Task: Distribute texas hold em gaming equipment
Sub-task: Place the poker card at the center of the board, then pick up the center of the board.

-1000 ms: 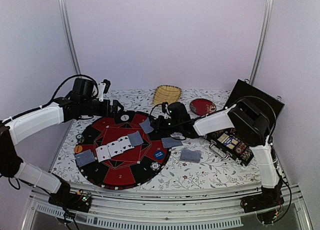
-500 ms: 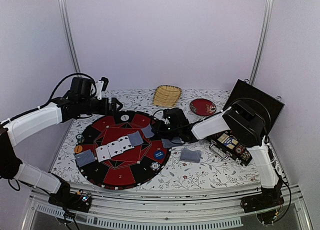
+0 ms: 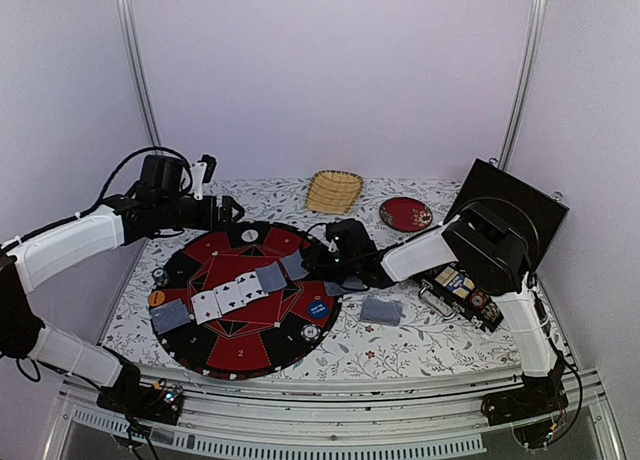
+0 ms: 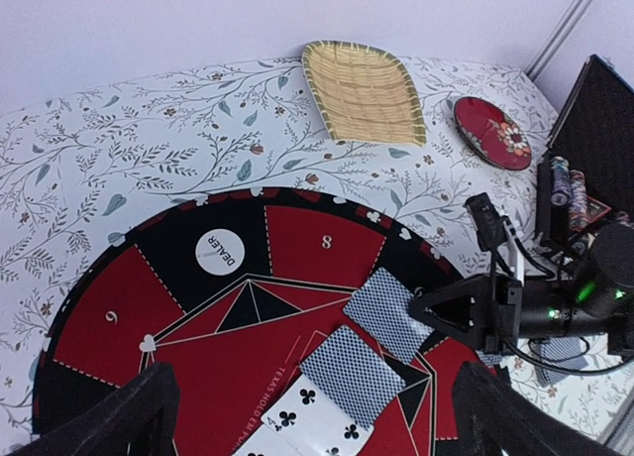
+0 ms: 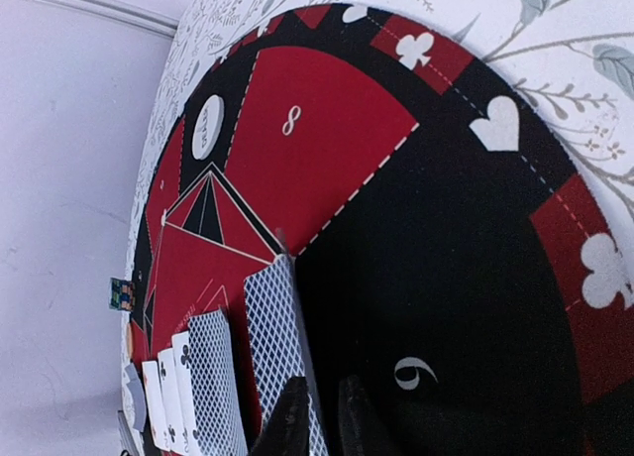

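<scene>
— What's at the table's left edge?
— The left gripper hangs over the far left part of the round mat, jaws spread wide, nothing in them. An orange chip sits at the mat's left edge, with a face-down card just inside it.
— And mid-mat?
— A white dealer button lies near the far rim. Face-up cards lie in a row at the centre, with a blue-backed card at their right end.
— The right gripper?
— Low over the mat's right side, fingers nearly together, tips at the edge of a second blue-backed card. Whether it pinches that card, I cannot tell.
— Further right?
— A blue chip near the mat's right rim, and a loose card on the table beside the mat.
</scene>
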